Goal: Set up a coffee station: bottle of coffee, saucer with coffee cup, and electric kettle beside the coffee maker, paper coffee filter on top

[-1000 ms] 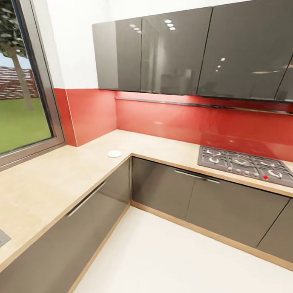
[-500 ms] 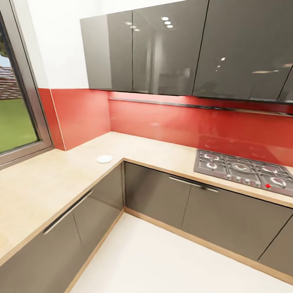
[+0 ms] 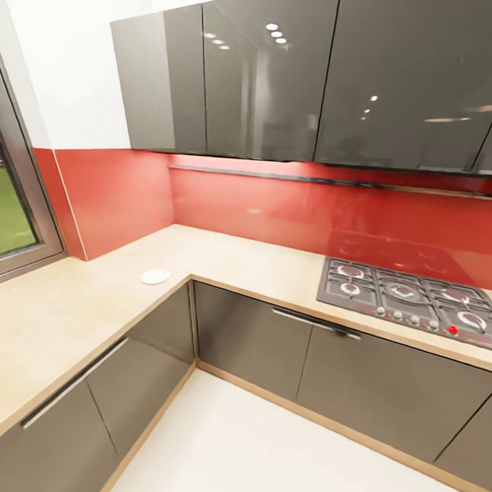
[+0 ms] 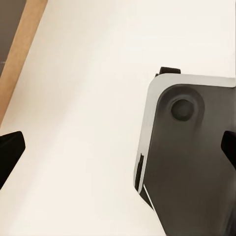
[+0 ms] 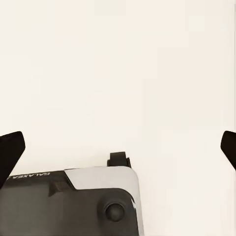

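A small white round saucer (image 3: 155, 276) lies flat on the beige countertop (image 3: 224, 256), near the inner corner of the L-shaped counter. Nothing stands beside it. The coffee maker, bottle of coffee, paper filter, cup and kettle are out of view. In the left wrist view my left gripper (image 4: 118, 150) is open, its dark fingertips (image 4: 10, 150) far apart over the pale floor. My right gripper (image 5: 119, 147) is open too in the right wrist view, with nothing between its fingertips (image 5: 11, 147).
A grey gas hob (image 3: 408, 299) is set into the counter at the right. Glossy grey wall cabinets (image 3: 282, 76) hang above a red backsplash, with base cabinets (image 3: 291, 348) below. A window (image 3: 7, 214) is at the left. My own base (image 4: 191, 162) shows beneath the wrists.
The whole head view has slid left as the camera turned right: the window has mostly left the picture and the sink corner is gone. The saucer has not moved on the counter.
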{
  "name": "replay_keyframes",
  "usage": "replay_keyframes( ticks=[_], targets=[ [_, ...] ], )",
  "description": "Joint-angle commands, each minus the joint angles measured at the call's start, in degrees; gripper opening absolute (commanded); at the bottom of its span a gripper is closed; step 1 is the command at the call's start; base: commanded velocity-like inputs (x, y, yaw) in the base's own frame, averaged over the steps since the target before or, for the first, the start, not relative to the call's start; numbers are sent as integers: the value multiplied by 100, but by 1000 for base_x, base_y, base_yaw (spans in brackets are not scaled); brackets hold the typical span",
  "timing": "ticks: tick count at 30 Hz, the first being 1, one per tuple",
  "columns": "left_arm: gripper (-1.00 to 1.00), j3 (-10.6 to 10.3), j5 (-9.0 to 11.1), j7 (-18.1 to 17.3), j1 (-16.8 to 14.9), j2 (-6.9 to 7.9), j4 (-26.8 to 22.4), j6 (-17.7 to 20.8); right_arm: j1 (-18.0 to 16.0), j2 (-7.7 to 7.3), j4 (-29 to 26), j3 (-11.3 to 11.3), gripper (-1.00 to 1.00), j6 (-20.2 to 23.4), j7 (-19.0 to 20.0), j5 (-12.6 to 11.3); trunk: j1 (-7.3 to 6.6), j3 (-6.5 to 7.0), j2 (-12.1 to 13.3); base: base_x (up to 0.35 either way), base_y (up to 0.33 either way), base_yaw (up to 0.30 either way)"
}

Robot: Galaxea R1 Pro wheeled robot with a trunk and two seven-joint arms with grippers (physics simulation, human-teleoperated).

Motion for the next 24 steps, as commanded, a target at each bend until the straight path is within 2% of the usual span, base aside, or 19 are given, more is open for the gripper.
replay_keyframes(
  ticks=[1,9,15,19,24],
  targets=[
    [100,8,58,1,-5,-1,4,-20,-3,-1,-11,29,100,28,7,-56,5,-11,-9,286,-205,0],
    [100,9,58,1,-2,-3,5,-20,-6,-1,-11,29,100,27,7,-56,5,-11,-9,284,-206,35],
    [100,9,58,5,-5,-3,3,-83,-5,-1,-11,29,100,28,7,-56,5,-11,-9,225,-228,255],
    [100,17,62,5,-4,-1,24,-421,-3,-1,-11,29,100,28,7,-56,5,-11,-9,164,-241,274],
    [100,18,66,5,1,-1,36,-500,-4,-1,-11,29,100,28,7,-56,5,-11,-9,144,-248,277]
  ],
)
